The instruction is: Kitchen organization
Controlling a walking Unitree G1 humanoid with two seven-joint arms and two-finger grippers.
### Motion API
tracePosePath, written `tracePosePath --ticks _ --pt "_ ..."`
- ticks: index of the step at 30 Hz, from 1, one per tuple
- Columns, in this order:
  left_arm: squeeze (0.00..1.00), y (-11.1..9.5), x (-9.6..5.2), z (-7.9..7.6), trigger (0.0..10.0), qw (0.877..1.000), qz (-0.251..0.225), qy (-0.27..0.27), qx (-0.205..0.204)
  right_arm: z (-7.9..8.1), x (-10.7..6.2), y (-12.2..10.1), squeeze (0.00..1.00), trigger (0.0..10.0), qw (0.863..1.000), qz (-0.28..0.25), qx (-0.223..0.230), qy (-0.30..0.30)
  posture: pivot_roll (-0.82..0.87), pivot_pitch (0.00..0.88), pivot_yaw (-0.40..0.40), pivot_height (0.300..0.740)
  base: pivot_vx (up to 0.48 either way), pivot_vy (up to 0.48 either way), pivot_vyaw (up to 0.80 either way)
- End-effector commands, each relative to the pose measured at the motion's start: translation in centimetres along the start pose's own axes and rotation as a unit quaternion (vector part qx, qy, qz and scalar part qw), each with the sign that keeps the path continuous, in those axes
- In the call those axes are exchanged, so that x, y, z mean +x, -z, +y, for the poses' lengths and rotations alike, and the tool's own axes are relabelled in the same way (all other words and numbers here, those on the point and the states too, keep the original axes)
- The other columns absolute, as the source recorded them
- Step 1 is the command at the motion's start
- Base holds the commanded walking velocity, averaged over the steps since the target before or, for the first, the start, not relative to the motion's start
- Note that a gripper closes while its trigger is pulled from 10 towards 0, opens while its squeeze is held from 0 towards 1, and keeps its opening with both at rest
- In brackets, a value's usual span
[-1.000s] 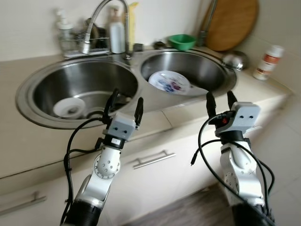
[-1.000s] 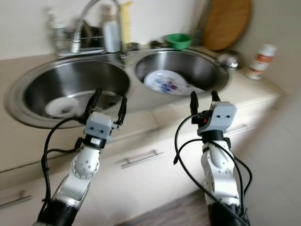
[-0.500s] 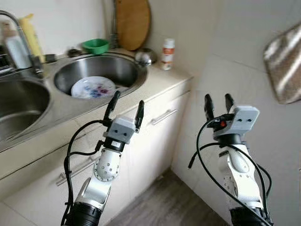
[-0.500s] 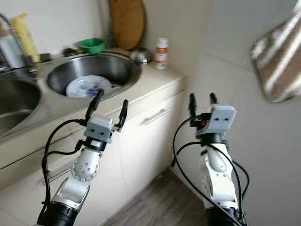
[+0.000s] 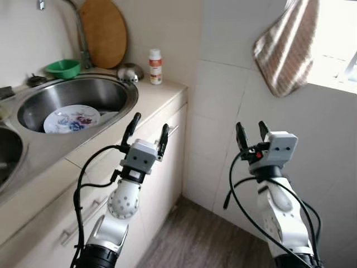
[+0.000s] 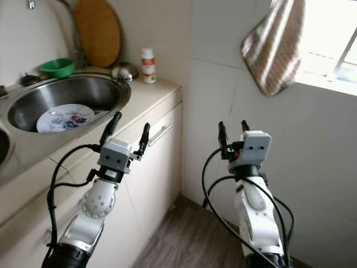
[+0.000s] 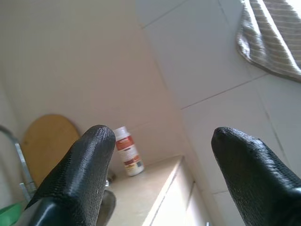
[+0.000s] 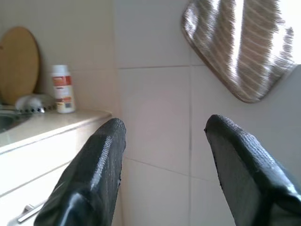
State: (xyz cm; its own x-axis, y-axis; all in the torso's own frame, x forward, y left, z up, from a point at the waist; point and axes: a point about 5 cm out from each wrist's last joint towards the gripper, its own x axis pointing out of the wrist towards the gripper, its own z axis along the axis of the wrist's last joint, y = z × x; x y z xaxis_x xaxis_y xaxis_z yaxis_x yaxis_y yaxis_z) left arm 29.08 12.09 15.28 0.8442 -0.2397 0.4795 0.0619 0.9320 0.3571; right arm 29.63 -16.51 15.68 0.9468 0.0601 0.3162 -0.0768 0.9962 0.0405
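A white plate with a floral pattern [image 5: 71, 118] lies in the round steel sink [image 5: 120, 89] at the left. A green bowl [image 5: 62, 67], a round wooden board [image 5: 103, 32], a small steel bowl [image 5: 130, 72] and a white bottle with a red label [image 5: 155, 66] stand on the beige counter behind it. My left gripper [image 5: 148, 130] is raised in front of the counter's edge, open and empty. My right gripper [image 5: 250, 133] is held up before the tiled wall, also open and empty.
A striped towel [image 5: 284, 47] hangs on the tiled wall at the upper right, beside a bright window [image 5: 340, 44]. Cabinet doors with metal handles [image 5: 172, 132] run under the counter. Wood-look floor [image 5: 195, 240] lies below, in the corner between cabinet and wall.
The whole view has swung to the right: the left tap and most of the left sink basin have left the picture, and the wall corner, towel and window have come in. Both grippers remain raised and open.
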Motion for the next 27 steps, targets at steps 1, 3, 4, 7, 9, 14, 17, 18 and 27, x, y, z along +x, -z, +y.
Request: tracePosePath --ticks 1,3,4,7,9,14,17,18,27 --pt "0.00 -0.2 0.2 -0.6 10.0 1.000 -0.001 0.011 -0.007 -0.5 0.0 0.0 0.00 10.0 1.000 0.004 -0.006 0.008 0.04 0.000 0.020 0.740 0.000 0.000 -0.80" --pt "0.00 -0.3 0.2 -0.6 10.0 1.000 -0.007 0.011 -0.006 -0.5 0.0 0.0 0.00 10.0 1.000 0.005 -0.006 0.009 0.04 0.000 0.021 0.740 0.000 0.000 -0.80" --pt "0.00 -0.3 0.2 -0.6 10.0 1.000 -0.011 0.016 -0.004 -0.6 -0.1 0.1 0.00 10.0 1.000 0.008 -0.006 0.012 0.04 0.000 0.021 0.740 0.000 0.000 -0.80" --pt "0.00 -0.4 0.2 -0.8 10.0 1.000 -0.011 0.021 -0.005 -0.6 -0.1 0.2 0.00 10.0 1.000 0.010 -0.007 0.013 0.04 0.000 0.023 0.740 0.000 0.000 -0.80" --pt "0.00 -0.4 0.2 -0.8 10.0 1.000 -0.011 0.022 -0.005 -0.5 -0.1 0.2 0.00 10.0 1.000 0.010 -0.007 0.013 0.04 0.000 0.023 0.740 0.000 0.000 -0.80" --pt "0.00 -0.2 0.3 -1.1 10.0 1.000 -0.002 0.030 -0.003 -0.7 -0.2 0.3 0.00 10.0 1.000 0.013 -0.011 0.014 0.04 0.000 0.023 0.740 0.000 -0.234 -0.80" --pt "0.00 0.0 0.2 -1.2 10.0 0.999 0.000 0.034 -0.002 -0.6 -0.3 0.5 0.00 10.0 1.000 0.017 -0.016 0.015 0.04 0.000 0.022 0.740 0.000 -0.480 -0.80" --pt "0.00 0.0 0.2 -1.2 10.0 0.999 0.000 0.034 -0.002 -0.6 -0.3 0.6 0.00 10.0 1.000 0.019 -0.016 0.015 0.04 0.000 0.022 0.740 0.000 -0.480 -0.80" --pt "0.00 0.5 -0.2 -1.5 10.0 0.999 0.017 0.045 -0.009 -0.4 -0.4 1.1 0.00 10.0 0.999 0.031 -0.024 0.008 0.04 0.000 0.021 0.740 0.000 -0.213 -0.80"
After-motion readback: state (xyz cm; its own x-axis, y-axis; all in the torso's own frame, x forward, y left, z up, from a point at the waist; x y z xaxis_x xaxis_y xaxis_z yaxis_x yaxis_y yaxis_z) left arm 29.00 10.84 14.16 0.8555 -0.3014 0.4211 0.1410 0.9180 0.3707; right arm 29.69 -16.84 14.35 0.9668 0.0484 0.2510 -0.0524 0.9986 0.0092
